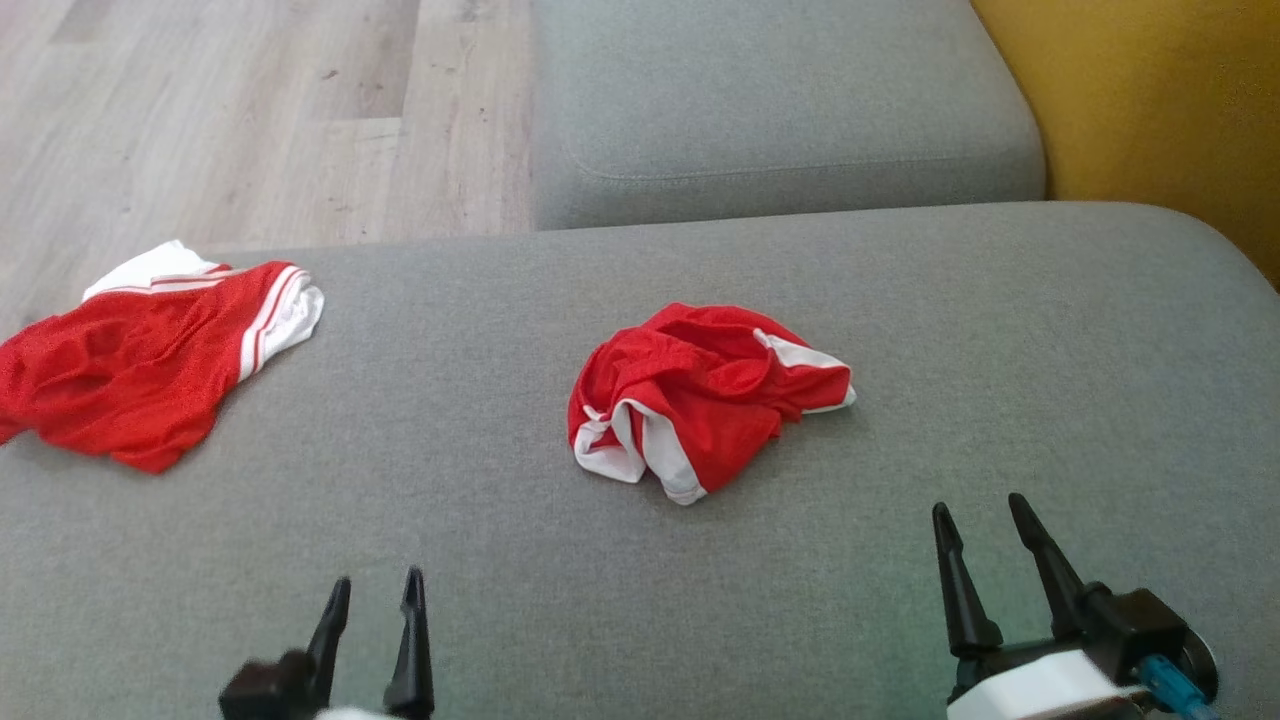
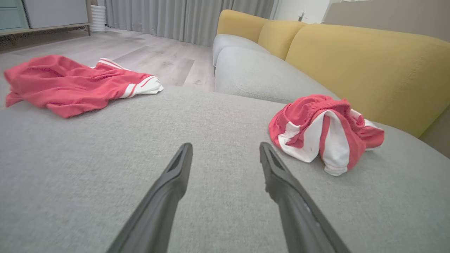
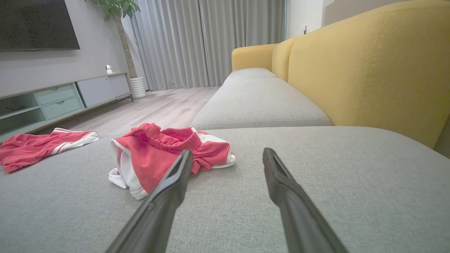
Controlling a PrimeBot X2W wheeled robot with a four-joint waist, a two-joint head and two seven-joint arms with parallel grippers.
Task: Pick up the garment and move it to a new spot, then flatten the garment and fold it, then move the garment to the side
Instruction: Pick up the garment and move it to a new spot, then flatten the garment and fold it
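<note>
Hovering low over the sofa cushion [image 1: 500, 540], the left hand [image 1: 378, 577] and right hand [image 1: 979, 503] stand spread and empty (nothing grasped yet), presumably poised for the crumpled garment [image 1: 705, 395] lying mid-cushion, nearer the right one.

Two red garments [image 1: 710, 395], two grey cushions [image 1: 780, 100]

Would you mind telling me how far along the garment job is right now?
Nothing looks done: the red garment lies crumpled on the grey sofa. Nothing is in hand: the left gripper and right gripper are open, empty, short of it. Picking up, moving, flattening, folding and setting aside all remain. A second garment lies at the left.
</note>
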